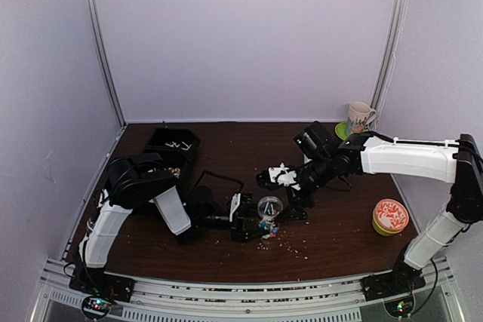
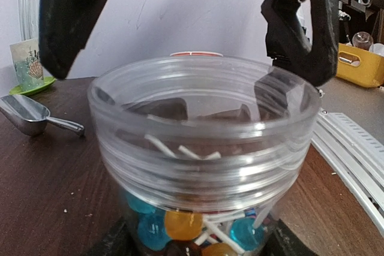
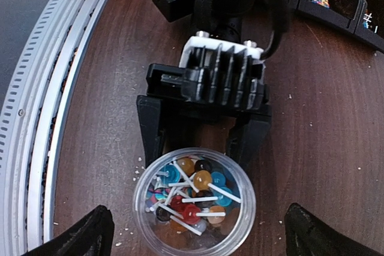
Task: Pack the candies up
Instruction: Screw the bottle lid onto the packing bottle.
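Two tools seen from above, at the middle of the bench (image 1: pixel 339 239): left tool (image 1: pixel 268 220) clamped on clear jar (image 1: pixel 269 206), right tool (image 1: pixel 283 177) just beyond. Left wrist: candies (image 2: pixel 183 223) on white sticks, low inside jar. Right wrist: right tool spread wide, directly above jar's open mouth.

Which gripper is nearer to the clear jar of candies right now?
Left. The left gripper clamps the clear jar by its sides; the right gripper hangs open above it, not touching it.

Brown table (image 1: pixel 249 157): black tray (image 1: pixel 172 145), scoop (image 2: pixel 27 114), crumbs (image 1: pixel 287 244)
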Motion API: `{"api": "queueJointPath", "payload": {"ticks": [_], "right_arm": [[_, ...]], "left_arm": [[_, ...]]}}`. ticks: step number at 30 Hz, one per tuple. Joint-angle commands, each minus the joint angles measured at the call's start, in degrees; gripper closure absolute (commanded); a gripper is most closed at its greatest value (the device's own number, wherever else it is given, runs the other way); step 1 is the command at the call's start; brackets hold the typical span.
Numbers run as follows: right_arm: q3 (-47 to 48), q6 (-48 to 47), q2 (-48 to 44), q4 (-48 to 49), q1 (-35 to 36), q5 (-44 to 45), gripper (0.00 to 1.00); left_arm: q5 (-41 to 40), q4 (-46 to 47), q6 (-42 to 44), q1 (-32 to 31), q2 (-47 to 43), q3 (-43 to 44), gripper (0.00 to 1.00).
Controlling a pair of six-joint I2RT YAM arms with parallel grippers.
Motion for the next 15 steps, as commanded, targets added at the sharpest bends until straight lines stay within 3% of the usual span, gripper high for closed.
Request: {"api": "queueJointPath", "payload": {"ticks": [1,15], "right_arm": [[1.8,-0.7,0.5,-2.8,0.1,-3.6,0.01],[0.9,4.0,1.5,3.3,0.1,-1.8,0.14]], "left_arm": [[1.8,-1.4,0.1,0.3,2.0,-0.5,0.54],[1.3,-2.3,0.0,0.3,2.0,-0.2,0.54]]}}
